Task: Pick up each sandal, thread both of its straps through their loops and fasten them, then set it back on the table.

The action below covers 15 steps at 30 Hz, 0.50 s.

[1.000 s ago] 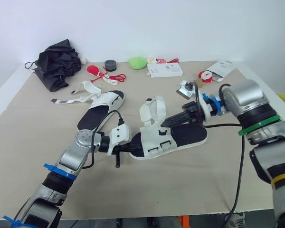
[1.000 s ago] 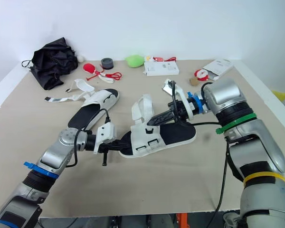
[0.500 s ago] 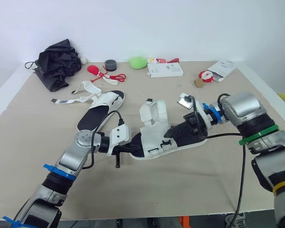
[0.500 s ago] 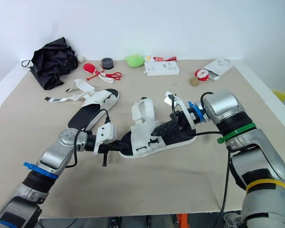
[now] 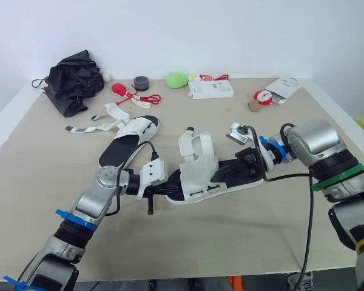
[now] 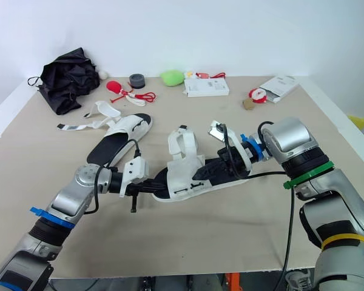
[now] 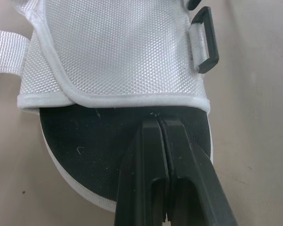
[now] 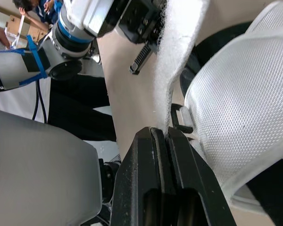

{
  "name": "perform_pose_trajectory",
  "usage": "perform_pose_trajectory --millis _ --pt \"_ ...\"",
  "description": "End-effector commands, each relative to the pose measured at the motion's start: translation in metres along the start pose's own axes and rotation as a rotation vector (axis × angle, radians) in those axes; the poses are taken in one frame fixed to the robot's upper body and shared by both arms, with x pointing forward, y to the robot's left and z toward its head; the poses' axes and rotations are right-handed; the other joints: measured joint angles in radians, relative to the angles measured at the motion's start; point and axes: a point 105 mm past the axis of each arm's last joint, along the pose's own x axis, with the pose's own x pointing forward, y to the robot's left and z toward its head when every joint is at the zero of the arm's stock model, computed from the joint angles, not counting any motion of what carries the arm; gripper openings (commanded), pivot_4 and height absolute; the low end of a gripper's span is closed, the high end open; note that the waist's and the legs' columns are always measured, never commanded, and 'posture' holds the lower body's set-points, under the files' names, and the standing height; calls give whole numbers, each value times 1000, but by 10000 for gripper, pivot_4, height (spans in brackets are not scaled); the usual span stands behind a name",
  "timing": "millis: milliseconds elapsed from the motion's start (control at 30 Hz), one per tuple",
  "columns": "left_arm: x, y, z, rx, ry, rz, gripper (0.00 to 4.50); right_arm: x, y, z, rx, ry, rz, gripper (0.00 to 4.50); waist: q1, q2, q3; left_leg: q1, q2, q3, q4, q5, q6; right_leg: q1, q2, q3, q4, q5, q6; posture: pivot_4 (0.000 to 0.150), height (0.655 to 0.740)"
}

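**A:** Where is the sandal at this moment?

**B:** The white mesh sandal with a black footbed (image 5: 200,173) lies in the middle of the beige tabletop (image 5: 242,242), between both arms. The left tool (image 7: 160,123) has its fingers pressed together, with the tips on the footbed at the rounded end. I cannot tell if anything is between them. The right tool (image 8: 161,134) pinches the white woven strap (image 8: 179,56), just beside a black rectangular loop (image 8: 181,117).

**A:** How to do the threading well?

**B:** I think the left tool should pin that end, so the sandal does not slide. The right tool should bring the strap flat to the loop, without a twist. The other white sandal (image 5: 130,136), with its straps open, lies further back.
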Motion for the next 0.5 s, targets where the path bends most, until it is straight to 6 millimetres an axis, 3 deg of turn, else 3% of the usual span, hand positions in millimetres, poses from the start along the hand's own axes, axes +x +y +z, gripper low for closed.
perform_pose_trajectory --millis 33,233,367,500 --pt "9 -20 -32 -100 98 -77 0 -3 3 -1 -1 -5 -1 252 0 0 0 0 0 0 0 0 0 0 0 0 0 0 0 1500 7400" --pt "8 -18 -32 -99 100 -80 0 -3 -17 6 15 -20 -123 252 -1 0 0 1 0 0 0 0 0 1 0 0 0 0 0 1500 7400" --pt "9 -18 -32 -97 103 -87 0 -11 -8 32 -21 -66 -116 252 0 0 0 1 0 0 0 0 0 0 0 0 0 0 0 1500 7400" --pt "9 -18 -32 -101 105 -86 0 -11 -9 34 -7 -37 -121 252 0 0 0 1 0 0 0 0 0 1 0 0 0 0 0 1500 7400"
